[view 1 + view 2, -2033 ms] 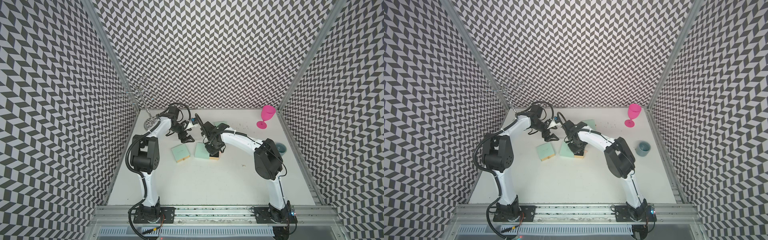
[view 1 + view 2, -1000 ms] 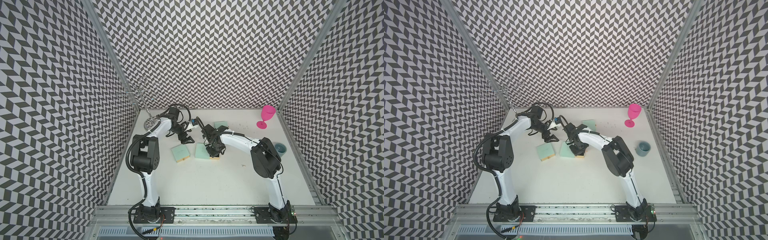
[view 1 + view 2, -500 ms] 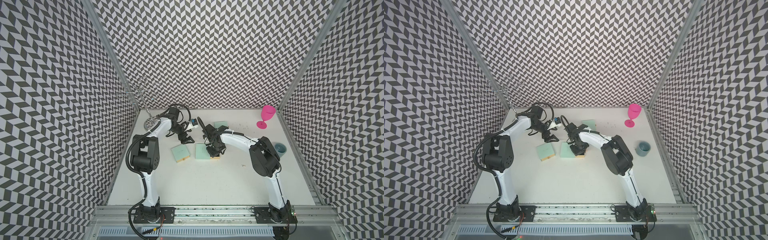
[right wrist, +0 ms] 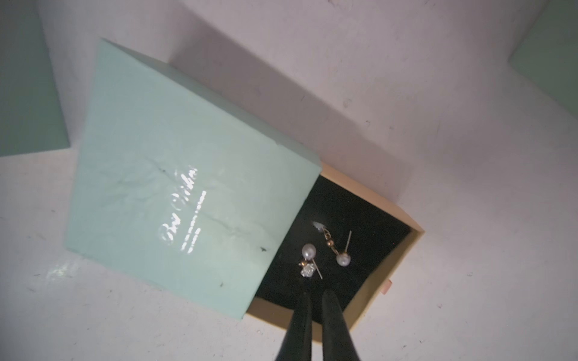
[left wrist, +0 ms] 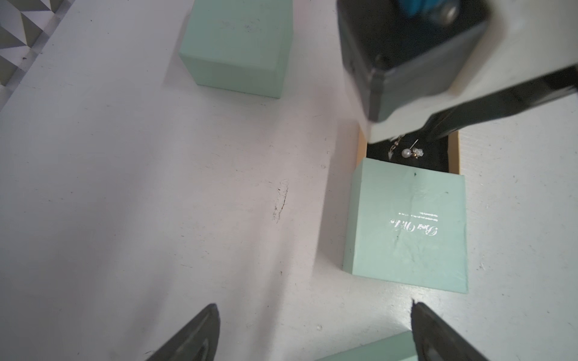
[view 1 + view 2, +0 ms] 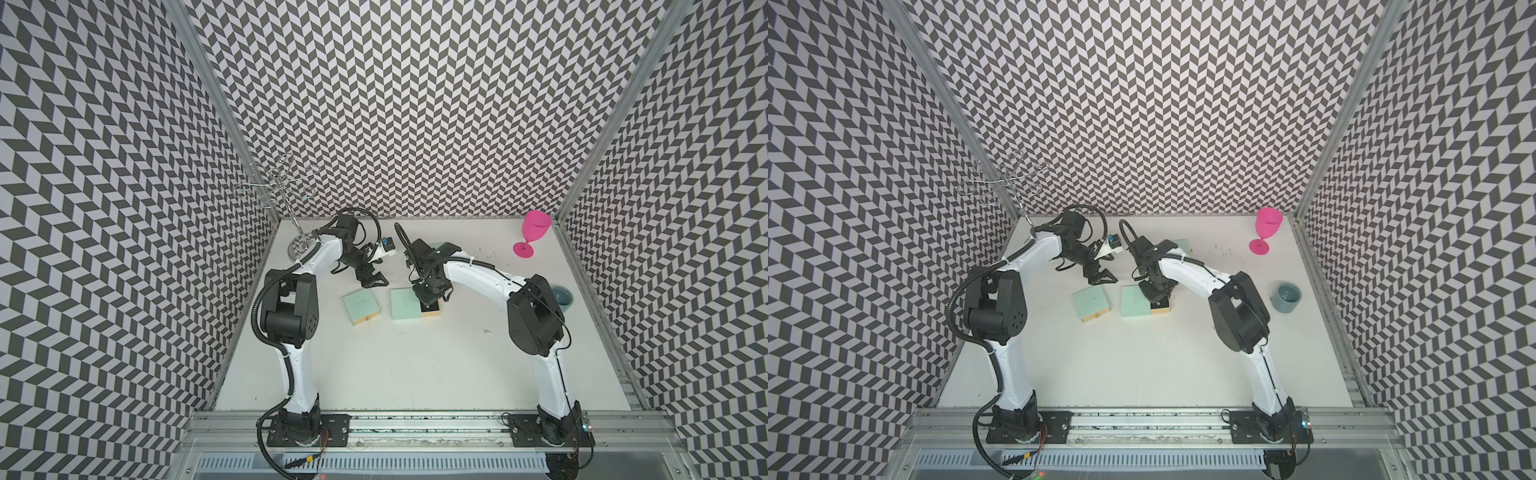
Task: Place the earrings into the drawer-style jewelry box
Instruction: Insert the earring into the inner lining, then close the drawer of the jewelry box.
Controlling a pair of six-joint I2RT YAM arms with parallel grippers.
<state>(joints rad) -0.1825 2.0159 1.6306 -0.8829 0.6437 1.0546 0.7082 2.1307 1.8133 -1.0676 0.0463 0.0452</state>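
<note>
Earrings (image 4: 325,250) in open drawer (image 4: 359,212), right claw (image 4: 316,295) narrowly parted

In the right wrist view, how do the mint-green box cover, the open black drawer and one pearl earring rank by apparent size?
1. mint-green box cover
2. black drawer, visible part only
3. pearl earring, by far smallest
</note>
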